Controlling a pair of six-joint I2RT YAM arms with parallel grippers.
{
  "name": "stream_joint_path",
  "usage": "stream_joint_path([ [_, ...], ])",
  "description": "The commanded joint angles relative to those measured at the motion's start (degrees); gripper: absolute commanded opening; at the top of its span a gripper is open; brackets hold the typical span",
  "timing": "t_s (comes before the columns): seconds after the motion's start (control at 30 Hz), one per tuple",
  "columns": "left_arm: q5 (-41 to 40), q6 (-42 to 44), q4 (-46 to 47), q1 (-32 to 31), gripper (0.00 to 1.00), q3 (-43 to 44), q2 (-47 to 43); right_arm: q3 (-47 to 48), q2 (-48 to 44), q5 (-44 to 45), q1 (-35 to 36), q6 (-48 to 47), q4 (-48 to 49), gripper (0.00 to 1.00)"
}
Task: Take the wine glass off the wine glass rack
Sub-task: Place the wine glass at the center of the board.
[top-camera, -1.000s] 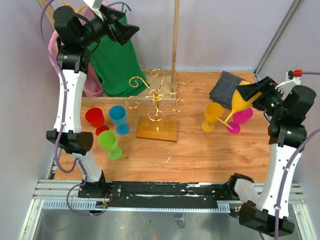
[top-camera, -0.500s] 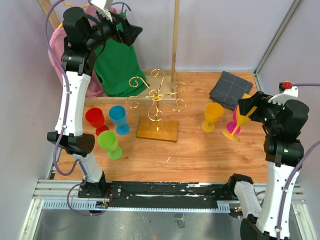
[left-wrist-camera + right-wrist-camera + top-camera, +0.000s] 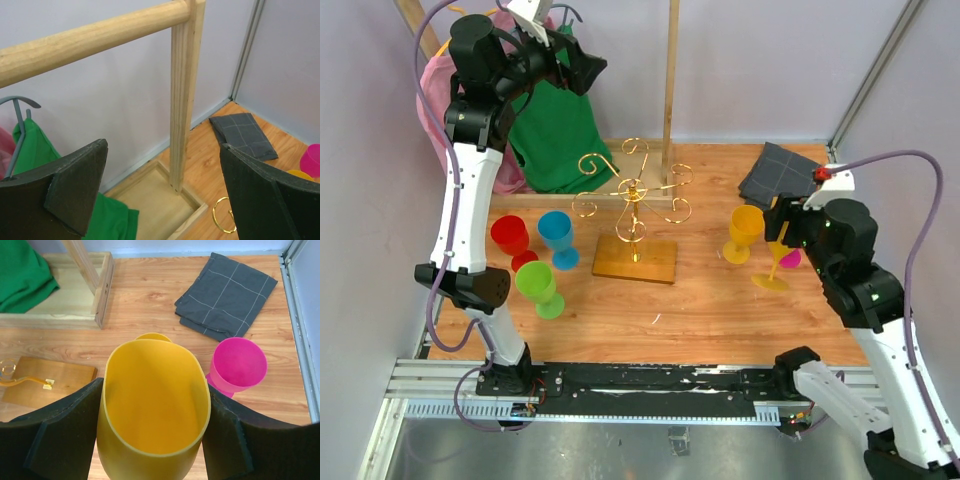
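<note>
our right gripper (image 3: 150,440) clamps the wine glass (image 3: 155,390); our left gripper (image 3: 165,185) gapes empty. we risk its foot toppling the pink glass (image 3: 237,365).

Wine glass (image 3: 152,405) stem visible below, pink glass (image 3: 790,259) mostly behind right arm (image 3: 860,280)

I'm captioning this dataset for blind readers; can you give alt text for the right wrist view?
A yellow wine glass is clamped in the right gripper, its open bowl filling the lower frame. Behind it on the wooden table are a pink glass, a folded grey cloth and the rack's wooden base.
</note>
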Motion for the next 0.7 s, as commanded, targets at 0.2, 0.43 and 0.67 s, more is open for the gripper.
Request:
stream_joint_path([
  [0.2,-0.34,2.01,-1.72,-0.48,0.99,1.31,-1.2,-2.0,3.82,38.05,25.4,0.94,4.36,0.66],
  [0.43,-0.34,2.88,-2.56,-0.56,0.99,0.63,-1.92,-6.68,5.23,56.18,36.39,8.18,5.5,0.66],
  [0.67,-0.17,3.18,-3.6,-0.57,0.99,-0.36,-2.29,-11.18,10.9,71.58,43.93,21.76,1.78,0.66],
])
